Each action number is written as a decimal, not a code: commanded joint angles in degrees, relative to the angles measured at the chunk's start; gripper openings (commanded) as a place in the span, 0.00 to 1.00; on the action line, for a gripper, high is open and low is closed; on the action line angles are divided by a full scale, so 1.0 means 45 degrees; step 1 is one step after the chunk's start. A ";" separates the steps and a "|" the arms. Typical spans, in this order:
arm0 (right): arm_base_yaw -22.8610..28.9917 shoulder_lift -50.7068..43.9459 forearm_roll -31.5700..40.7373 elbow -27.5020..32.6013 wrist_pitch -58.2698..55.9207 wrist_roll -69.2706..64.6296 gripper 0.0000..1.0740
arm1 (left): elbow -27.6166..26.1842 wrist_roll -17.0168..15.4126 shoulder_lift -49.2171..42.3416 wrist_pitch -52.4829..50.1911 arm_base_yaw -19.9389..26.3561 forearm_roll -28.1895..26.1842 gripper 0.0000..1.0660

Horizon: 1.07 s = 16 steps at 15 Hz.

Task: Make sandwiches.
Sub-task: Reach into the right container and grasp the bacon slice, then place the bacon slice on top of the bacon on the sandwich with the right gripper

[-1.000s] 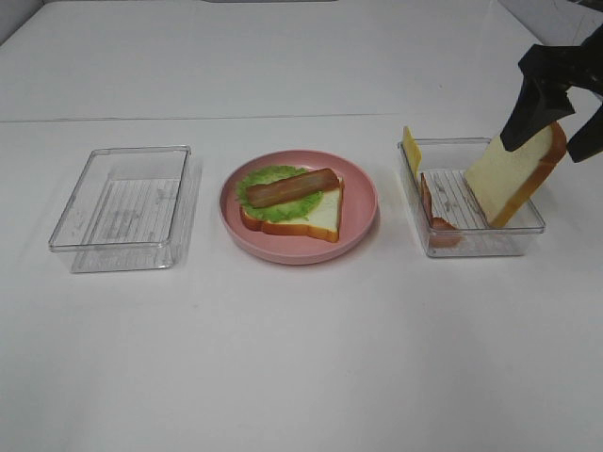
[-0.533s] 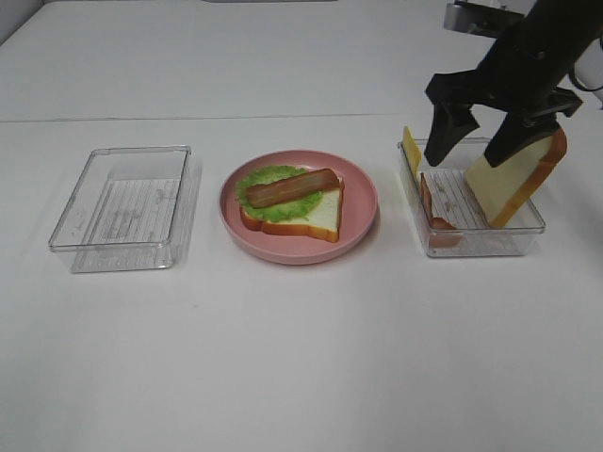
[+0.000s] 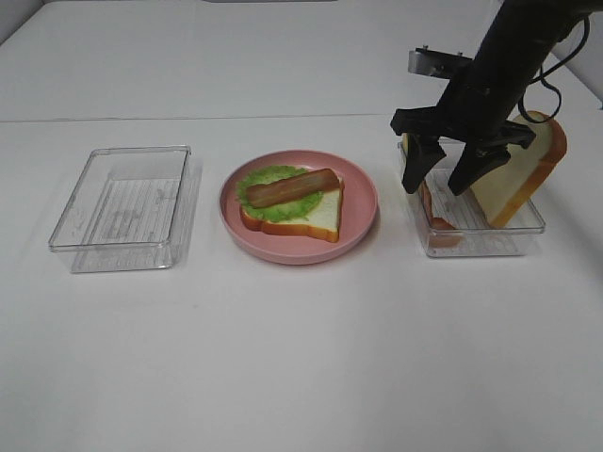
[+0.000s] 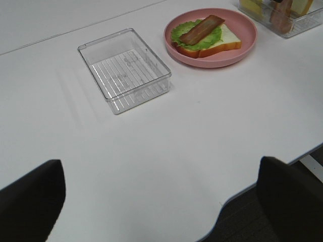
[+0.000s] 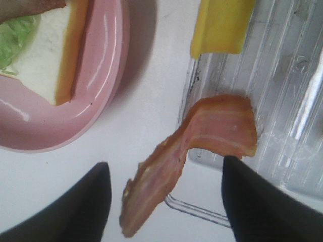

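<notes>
The sandwich stack [image 3: 292, 202] lies on the pink plate [image 3: 363, 202]: one bread slice, green lettuce [image 3: 264, 179] and a bacon strip [image 3: 292, 186] on top. The right tray [image 3: 480, 252] holds a second bread slice [image 3: 528, 169] leaning on its right wall, a yellow cheese square [image 3: 411, 146] and another bacon strip [image 3: 435, 215]. My right gripper [image 3: 436, 185] is open, just above that bacon. In the right wrist view the bacon [image 5: 202, 146] hangs over the tray's edge between the open fingers [image 5: 86, 206]. My left gripper [image 4: 161, 201] is open and empty, far from the food.
An empty clear tray [image 3: 122, 202] stands left of the plate; it also shows in the left wrist view [image 4: 123, 70]. The white table's front edge [image 4: 242, 201] runs near the left gripper. A seam crosses the table behind the trays.
My right gripper has moved left from the leaning bread slice and come down over the bacon strip at the tray's left side. The bread stays leaning in the tray.
</notes>
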<state>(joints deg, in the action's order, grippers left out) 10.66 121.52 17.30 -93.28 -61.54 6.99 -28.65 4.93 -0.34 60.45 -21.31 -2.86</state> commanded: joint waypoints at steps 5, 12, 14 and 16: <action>0.0025 0.0140 -0.0038 -0.0038 -0.0038 -0.0357 0.11 | 0.0025 -0.0089 -0.0102 -0.0127 -0.0025 0.0025 0.91; 0.0025 -0.0140 0.0051 -0.1464 -0.2305 -0.0573 0.00 | 0.0025 -0.0089 -0.0102 -0.0127 -0.0025 0.0025 0.91; 0.0025 -0.0777 0.0293 -0.1948 -0.2776 -0.0726 0.00 | 0.0025 -0.0089 -0.0102 -0.0127 -0.0025 0.0025 0.91; 0.0025 -0.1388 0.0789 -0.2024 -0.2776 -0.0815 0.00 | 0.0025 -0.0089 -0.0102 -0.0127 -0.0025 0.0025 0.91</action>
<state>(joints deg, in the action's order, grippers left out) 10.66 116.14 19.94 -102.04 -69.10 4.01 -28.65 4.93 -0.34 60.45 -21.31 -2.86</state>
